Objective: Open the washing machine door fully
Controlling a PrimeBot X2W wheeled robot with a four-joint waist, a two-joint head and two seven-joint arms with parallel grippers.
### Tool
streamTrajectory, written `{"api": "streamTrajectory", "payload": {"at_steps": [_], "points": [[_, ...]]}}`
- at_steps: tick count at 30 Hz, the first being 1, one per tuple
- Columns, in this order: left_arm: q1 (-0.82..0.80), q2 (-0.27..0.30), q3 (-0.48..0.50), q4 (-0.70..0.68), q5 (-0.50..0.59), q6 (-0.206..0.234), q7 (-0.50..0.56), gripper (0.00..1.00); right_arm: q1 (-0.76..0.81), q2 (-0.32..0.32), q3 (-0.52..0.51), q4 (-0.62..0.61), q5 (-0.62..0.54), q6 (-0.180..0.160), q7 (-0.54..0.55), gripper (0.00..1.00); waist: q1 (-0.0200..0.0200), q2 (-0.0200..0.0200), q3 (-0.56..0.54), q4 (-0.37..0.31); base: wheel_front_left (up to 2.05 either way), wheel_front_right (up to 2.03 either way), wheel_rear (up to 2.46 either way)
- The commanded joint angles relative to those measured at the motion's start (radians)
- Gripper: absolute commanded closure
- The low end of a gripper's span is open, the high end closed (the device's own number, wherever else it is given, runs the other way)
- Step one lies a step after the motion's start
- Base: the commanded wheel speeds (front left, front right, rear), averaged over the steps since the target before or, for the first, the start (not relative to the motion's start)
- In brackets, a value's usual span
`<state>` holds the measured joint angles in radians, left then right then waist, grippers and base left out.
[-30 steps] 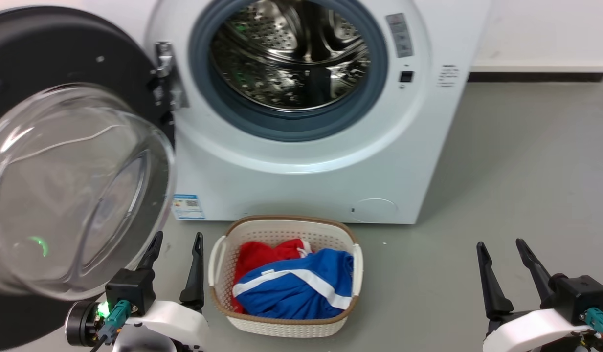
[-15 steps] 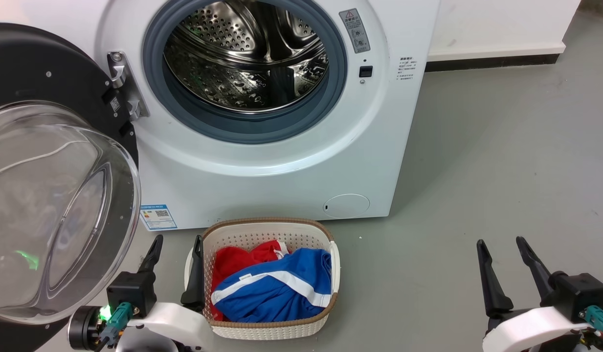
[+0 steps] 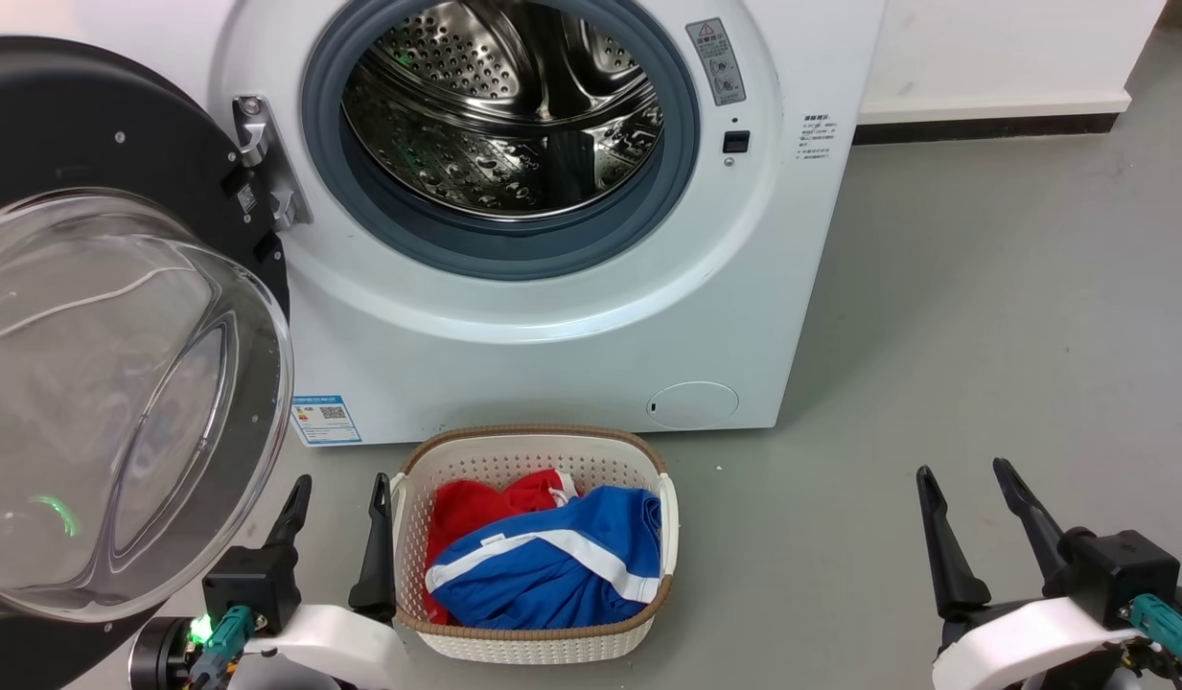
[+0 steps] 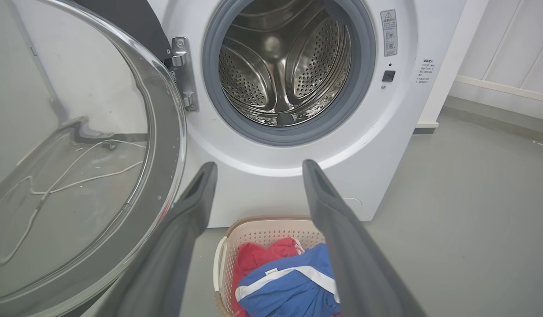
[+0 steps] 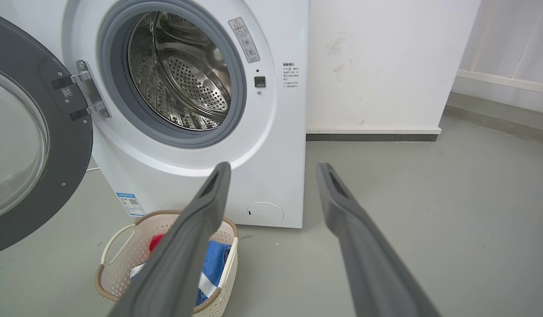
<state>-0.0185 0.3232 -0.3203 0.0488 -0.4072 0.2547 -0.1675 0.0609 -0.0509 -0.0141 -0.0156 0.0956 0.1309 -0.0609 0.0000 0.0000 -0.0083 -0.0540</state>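
The washing machine door (image 3: 121, 402) hangs at the far left, swung wide on its hinge away from the drum mouth of the washing machine (image 3: 552, 326), its glass bowl facing the robot. It looks close to fully open, so the risk lies in any last push: a nudge on the slick curved glass could slide off, and forcing it past the hinge's stop could strain the hinge. The left tool (image 3: 342, 479) sits low, just beside the door's lower rim, released, fingers spread with nothing between them; whether a finger brushes the rim I cannot tell. Swinging that arm rightwards could knock the laundry basket (image 3: 533, 431) just beside it on the floor (image 3: 984, 287). Far right, the right tool (image 3: 963, 467) is likewise spread, empty and touching nothing
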Motion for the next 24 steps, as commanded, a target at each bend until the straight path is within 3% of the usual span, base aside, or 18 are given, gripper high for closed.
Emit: {"api": "streamTrajectory", "payload": {"at_steps": [1,11,12,15,24], "points": [[0.010,0.002,0.001,-0.003,0.002,0.003,-0.004,0.00,-0.007,0.001,0.001,0.003,0.003,0.000,-0.003,0.00,0.0000,0.0000,0.001,0.001,0.00,0.00,0.00],[0.002,0.010,0.000,-0.008,-0.001,0.006,-0.011,0.00,-0.007,0.001,-0.003,0.009,0.008,0.000,-0.011,0.00,0.0000,0.0000,0.004,-0.002,0.00,0.00,0.00],[0.001,0.006,-0.001,-0.004,-0.001,0.003,-0.006,1.00,0.001,0.000,-0.002,0.012,0.001,0.000,-0.008,1.00,0.0000,0.0000,0.004,-0.002,0.00,0.00,0.00],[0.014,-0.007,-0.003,0.014,-0.015,0.000,-0.001,1.00,0.016,0.000,0.001,0.032,0.015,0.000,-0.008,1.00,0.0000,0.0000,0.004,-0.002,0.00,0.00,0.00],[0.002,-0.034,0.045,0.032,-0.170,-0.046,0.028,1.00,-0.007,-0.009,-0.001,0.058,0.215,0.000,0.006,1.00,0.0000,0.0000,0.005,0.002,0.00,0.00,0.00]]}}
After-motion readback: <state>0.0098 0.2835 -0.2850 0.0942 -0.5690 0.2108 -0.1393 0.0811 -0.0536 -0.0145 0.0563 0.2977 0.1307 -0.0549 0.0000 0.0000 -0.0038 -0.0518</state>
